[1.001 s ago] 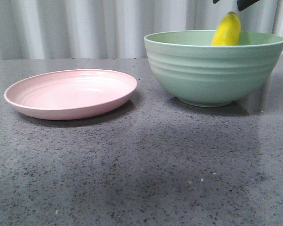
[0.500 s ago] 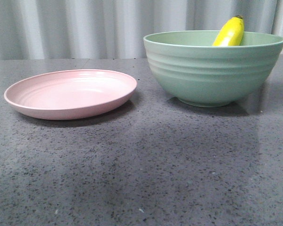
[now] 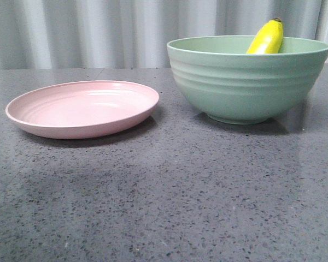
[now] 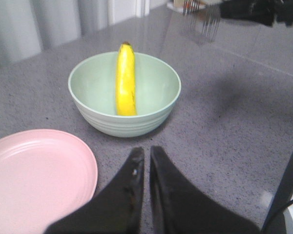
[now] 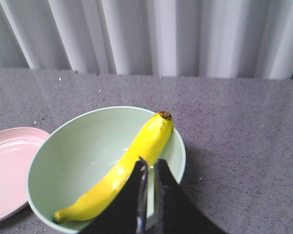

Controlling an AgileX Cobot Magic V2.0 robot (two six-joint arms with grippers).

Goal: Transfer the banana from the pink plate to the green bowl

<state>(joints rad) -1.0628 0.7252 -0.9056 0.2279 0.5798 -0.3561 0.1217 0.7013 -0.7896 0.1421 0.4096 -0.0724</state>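
The yellow banana (image 3: 267, 38) lies in the green bowl (image 3: 243, 87), leaning on the far rim with its dark tip above the edge. It also shows in the left wrist view (image 4: 125, 80) and the right wrist view (image 5: 132, 165). The pink plate (image 3: 82, 109) sits empty to the left of the bowl. My right gripper (image 5: 150, 163) hangs above the bowl (image 5: 73, 151), shut and empty, clear of the banana. My left gripper (image 4: 146, 152) is shut and empty above the table, near the plate (image 4: 34, 175) and the bowl (image 4: 151, 83). Neither gripper shows in the front view.
The grey speckled table (image 3: 164, 207) stretches in front of the plate and the bowl. A pale pleated curtain (image 3: 98, 27) hangs behind them. A dark arm part (image 4: 249, 9) shows beyond the bowl in the left wrist view.
Earlier the banana was dropping into the bowl under dark gripper tips at the top of the front view. The tips have left the view and the banana has settled against the rim.
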